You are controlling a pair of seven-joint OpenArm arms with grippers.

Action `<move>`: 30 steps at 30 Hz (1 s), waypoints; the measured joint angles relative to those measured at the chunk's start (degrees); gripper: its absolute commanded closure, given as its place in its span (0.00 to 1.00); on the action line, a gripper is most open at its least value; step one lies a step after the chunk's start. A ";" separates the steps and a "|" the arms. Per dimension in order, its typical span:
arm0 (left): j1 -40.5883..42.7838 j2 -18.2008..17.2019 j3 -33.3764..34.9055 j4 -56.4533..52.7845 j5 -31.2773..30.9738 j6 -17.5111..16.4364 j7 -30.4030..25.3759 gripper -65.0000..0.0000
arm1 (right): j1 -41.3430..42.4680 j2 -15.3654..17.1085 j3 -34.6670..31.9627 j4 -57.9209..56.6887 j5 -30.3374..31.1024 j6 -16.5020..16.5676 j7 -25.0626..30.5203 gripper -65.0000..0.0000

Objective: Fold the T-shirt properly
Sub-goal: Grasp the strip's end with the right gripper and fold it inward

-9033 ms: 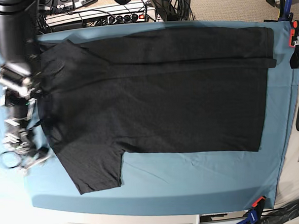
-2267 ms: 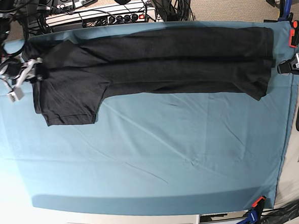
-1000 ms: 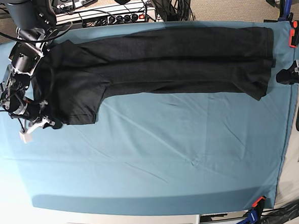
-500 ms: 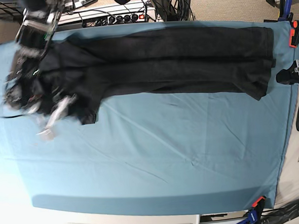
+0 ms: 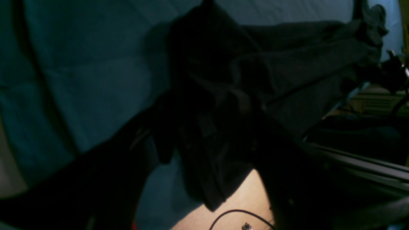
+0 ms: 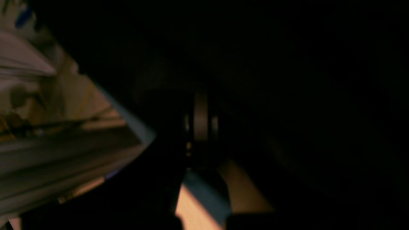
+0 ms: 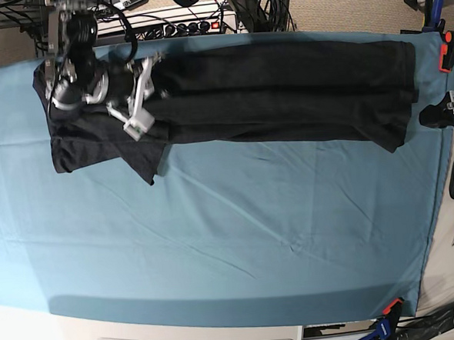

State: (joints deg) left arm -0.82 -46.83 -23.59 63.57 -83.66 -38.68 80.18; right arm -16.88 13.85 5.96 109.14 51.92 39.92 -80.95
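Since half a second earlier the right hand (image 7: pixel 135 118) had swung from the sleeve's near edge up and rightward, over the T-shirt (image 7: pixel 284 89), and the sleeve now lay drawn in, a pointed corner hanging toward the near side. That hand was clenched; whether it pinched cloth could not be told, since its wrist view was almost wholly dark. Around it the T-shirt lay as a long folded band along the far edge of the teal-covered worktop (image 7: pixel 239 246), reaching from left to right. At the right end the left hand (image 7: pixel 448 112) sat just beside the hem, its state unclear in these views.
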 measured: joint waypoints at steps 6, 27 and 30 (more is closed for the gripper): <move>0.00 0.00 0.00 -0.04 0.00 0.00 0.00 0.58 | -3.23 -0.04 -0.09 5.35 -10.82 0.02 8.92 1.00; 0.00 0.00 0.00 -0.04 0.00 -1.03 -0.02 0.58 | 10.38 -6.86 -0.09 -7.91 -37.31 -3.78 22.62 0.45; 0.00 0.00 0.00 -0.04 0.02 -1.03 0.00 0.58 | 12.70 -6.88 -0.09 -8.59 -32.89 -3.85 18.10 0.46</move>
State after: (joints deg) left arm -0.82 -46.83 -23.59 63.53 -83.64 -39.70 80.18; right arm -4.19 6.96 5.87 100.55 19.03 36.07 -62.85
